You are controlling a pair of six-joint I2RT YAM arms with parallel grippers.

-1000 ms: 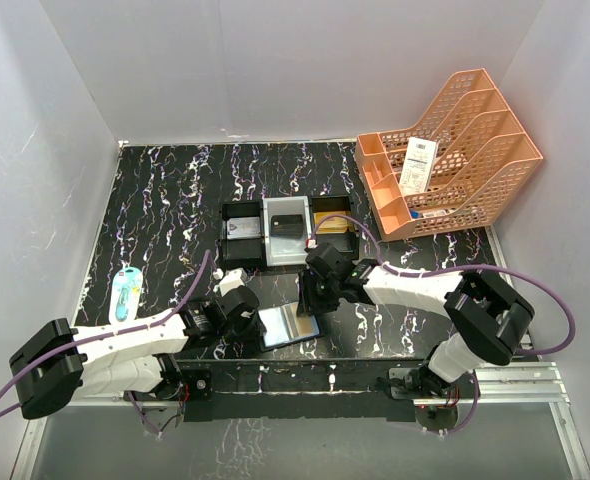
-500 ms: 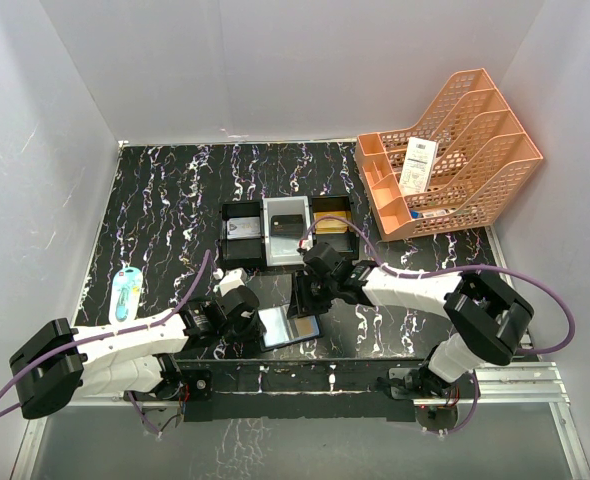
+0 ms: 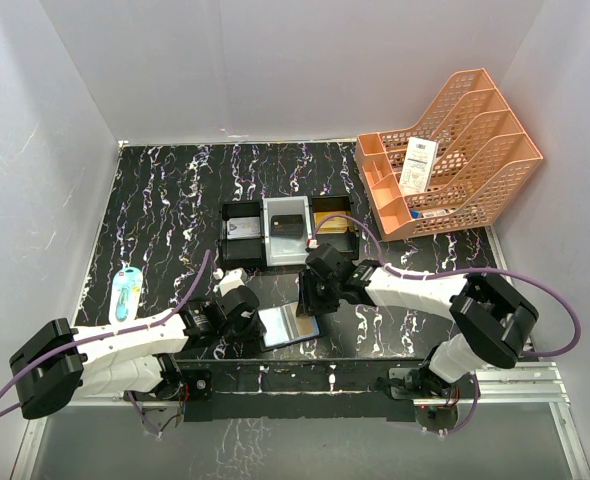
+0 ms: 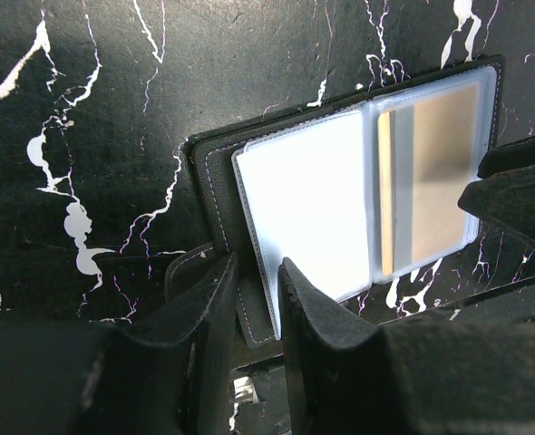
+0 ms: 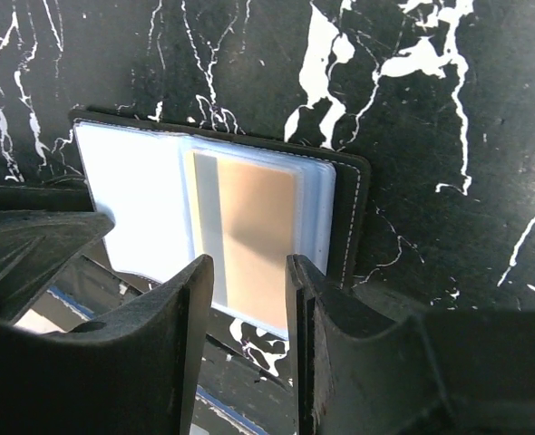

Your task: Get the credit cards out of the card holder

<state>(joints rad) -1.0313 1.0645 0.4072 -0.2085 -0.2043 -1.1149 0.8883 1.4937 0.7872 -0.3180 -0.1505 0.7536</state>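
The card holder (image 3: pixel 288 325) lies open on the black marbled table near the front edge, with dark stitched edges (image 4: pixel 213 172) and clear blue-grey sleeves. Its left panel is washed out by glare. A gold-orange credit card (image 5: pixel 254 227) sits in the right sleeve (image 4: pixel 440 172). My left gripper (image 4: pixel 254 281) is shut on the card holder's left dark edge, which runs between its fingers. My right gripper (image 5: pixel 249 263) hangs open over the card's near edge, with the card and table showing in the gap. In the top view the left gripper (image 3: pixel 245 305) and right gripper (image 3: pixel 315 290) flank the holder.
A row of three small bins (image 3: pixel 288 232) stands just behind the holder, with cards lying in them. The orange mesh file rack (image 3: pixel 455 150) with a white printed slip (image 3: pixel 416 165) fills the back right. A blue-white packet (image 3: pixel 126 293) lies at the left.
The right wrist drifted slightly left and came back. The card holder and the left arm have not moved.
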